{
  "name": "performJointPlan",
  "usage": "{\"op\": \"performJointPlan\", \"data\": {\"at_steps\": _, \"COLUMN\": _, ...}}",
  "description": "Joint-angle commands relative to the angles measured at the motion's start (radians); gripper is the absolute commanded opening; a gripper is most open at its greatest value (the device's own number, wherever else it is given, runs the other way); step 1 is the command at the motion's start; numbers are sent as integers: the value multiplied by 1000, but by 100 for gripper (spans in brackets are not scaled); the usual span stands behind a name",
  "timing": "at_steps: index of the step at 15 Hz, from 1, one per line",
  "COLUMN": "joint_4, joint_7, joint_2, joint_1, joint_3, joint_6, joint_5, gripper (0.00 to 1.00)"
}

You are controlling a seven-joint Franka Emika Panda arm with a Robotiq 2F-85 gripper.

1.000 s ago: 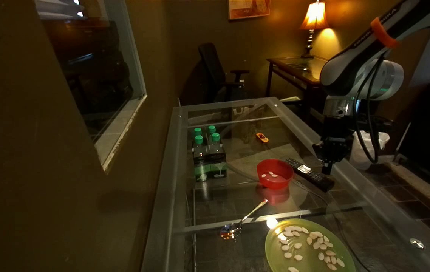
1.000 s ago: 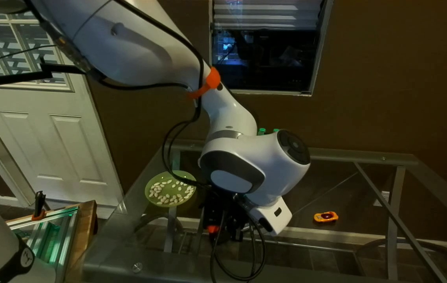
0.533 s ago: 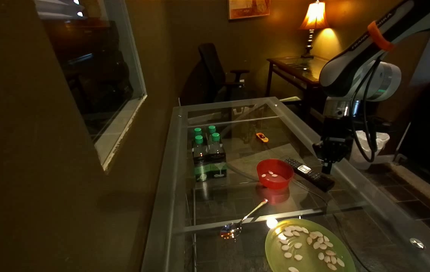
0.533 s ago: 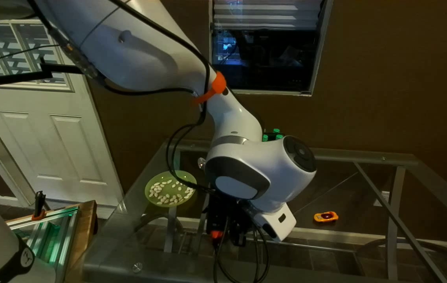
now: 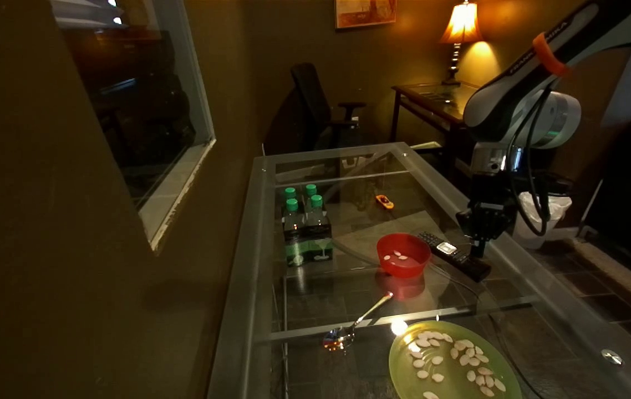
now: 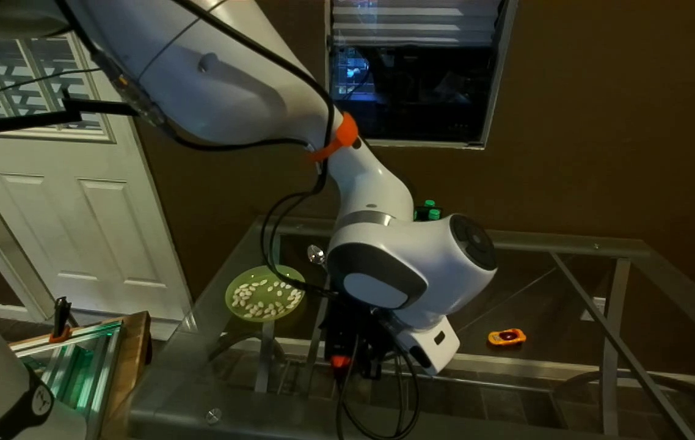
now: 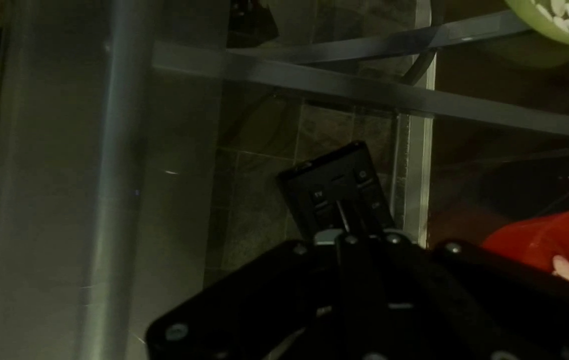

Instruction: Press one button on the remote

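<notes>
The remote (image 5: 461, 261) is a long black slab with a bright pale patch, lying on the glass table beside the red cup. Its near end shows in the wrist view (image 7: 332, 176), with small marked buttons. My gripper (image 5: 478, 249) points down, just above the end part of the remote. In the wrist view, the gripper (image 7: 348, 216) has its dark fingertips together over the remote's buttons, with nothing seen between them. I cannot tell whether the tips touch the remote. In an exterior view the arm (image 6: 384, 263) hides the remote.
The red cup (image 5: 403, 257) with seeds stands close to the remote. A green plate (image 5: 448, 360) with seeds, a spoon (image 5: 349, 332), a bottle pack (image 5: 309, 244) and a yellow-orange object (image 5: 385, 201) are on the glass table. The table's frosted edge (image 5: 559, 299) runs nearby.
My arm has shifted a little, to the right in an exterior view and slightly left in an exterior view. The gripper tip is marginally lower over the remote. The remote has not moved.
</notes>
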Motion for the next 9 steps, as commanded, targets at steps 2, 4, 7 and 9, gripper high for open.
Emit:
{"op": "performJointPlan", "data": {"at_steps": 2, "joint_4": 33, "joint_7": 13, "joint_2": 15, "joint_1": -17, "joint_3": 10, "joint_6": -50, "joint_5": 16, "gripper": 0}}
{"op": "performJointPlan", "data": {"at_steps": 4, "joint_4": 38, "joint_7": 12, "joint_2": 21, "joint_1": -17, "joint_3": 10, "joint_6": -50, "joint_5": 16, "gripper": 0}}
{"op": "performJointPlan", "data": {"at_steps": 7, "joint_4": 46, "joint_7": 8, "joint_2": 31, "joint_1": -21, "joint_3": 12, "joint_6": -59, "joint_5": 20, "gripper": 0}}
{"op": "performJointPlan", "data": {"at_steps": 9, "joint_4": 48, "joint_7": 14, "joint_2": 36, "joint_1": -19, "joint_3": 9, "joint_6": -50, "joint_5": 14, "gripper": 0}}
